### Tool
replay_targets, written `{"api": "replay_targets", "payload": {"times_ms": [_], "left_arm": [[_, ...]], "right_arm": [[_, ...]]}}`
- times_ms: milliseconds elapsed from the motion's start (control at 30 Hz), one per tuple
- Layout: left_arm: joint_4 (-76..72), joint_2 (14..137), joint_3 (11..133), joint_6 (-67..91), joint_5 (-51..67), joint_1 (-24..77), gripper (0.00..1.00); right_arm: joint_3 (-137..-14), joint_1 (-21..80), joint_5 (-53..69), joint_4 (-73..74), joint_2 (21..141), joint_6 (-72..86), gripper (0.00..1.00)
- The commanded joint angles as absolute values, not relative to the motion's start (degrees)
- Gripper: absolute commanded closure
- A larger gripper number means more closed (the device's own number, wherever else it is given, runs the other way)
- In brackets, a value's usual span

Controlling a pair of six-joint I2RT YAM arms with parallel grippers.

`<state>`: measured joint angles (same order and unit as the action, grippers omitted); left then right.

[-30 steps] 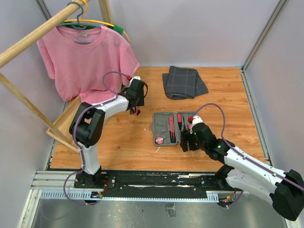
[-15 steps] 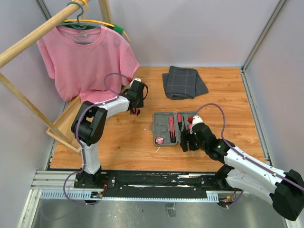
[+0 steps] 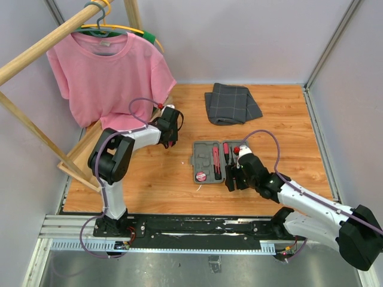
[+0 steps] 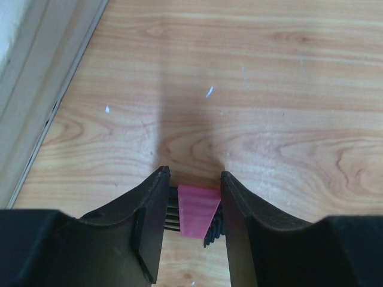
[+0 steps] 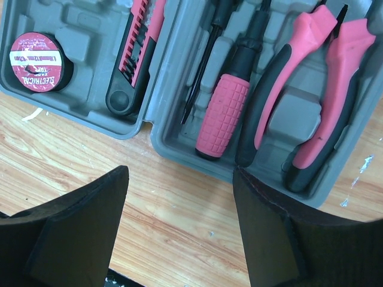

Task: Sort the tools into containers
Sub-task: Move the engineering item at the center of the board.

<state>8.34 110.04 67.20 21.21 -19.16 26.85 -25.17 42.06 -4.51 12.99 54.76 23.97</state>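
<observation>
Wood-grain table (image 3: 287, 125) fills the floor between plain grey walls. At the upper left of the top view a wooden rack (image 3: 36, 51) carries a pink T-shirt (image 3: 102, 72) on a hanger, and its foot lies on the table's left edge. A folded grey cloth (image 3: 232, 103) lies at the upper centre.

We see the open grey tool case (image 3: 206, 161) at the centre. The right gripper (image 3: 233, 179) hangs over its lower edge, fingers spread wide with nothing between them. The left gripper (image 3: 169, 134) sits left of the case and well apart from it, low over bare wood near the rack, clamped on a small pink tool (image 4: 196, 215) with black ribbing.

In the case, from the right of the wrist view: pink-handled pliers (image 5: 323, 101), a pink-grip screwdriver (image 5: 224, 113), a thin black screwdriver (image 5: 200, 72), a pink-and-black knife (image 5: 134, 54) and a tape roll (image 5: 37, 61). Its red label reads "ELECTRICAL"; the smaller print we cannot read.
</observation>
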Motion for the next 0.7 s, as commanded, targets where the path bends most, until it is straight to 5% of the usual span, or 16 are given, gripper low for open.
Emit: {"api": "replay_targets", "payload": {"times_ms": [0,667], "left_arm": [[8.77,106.95,63.52,21.66,-18.29,26.81,0.56],[8.62,94.79,51.34,24.26,-17.06,32.61,0.57]], "right_arm": [[-26.84,41.37,-3.45,12.74,56.15,24.59,0.29],[-28.07,41.40,-1.23,11.95,59.05,25.71,0.29]]}}
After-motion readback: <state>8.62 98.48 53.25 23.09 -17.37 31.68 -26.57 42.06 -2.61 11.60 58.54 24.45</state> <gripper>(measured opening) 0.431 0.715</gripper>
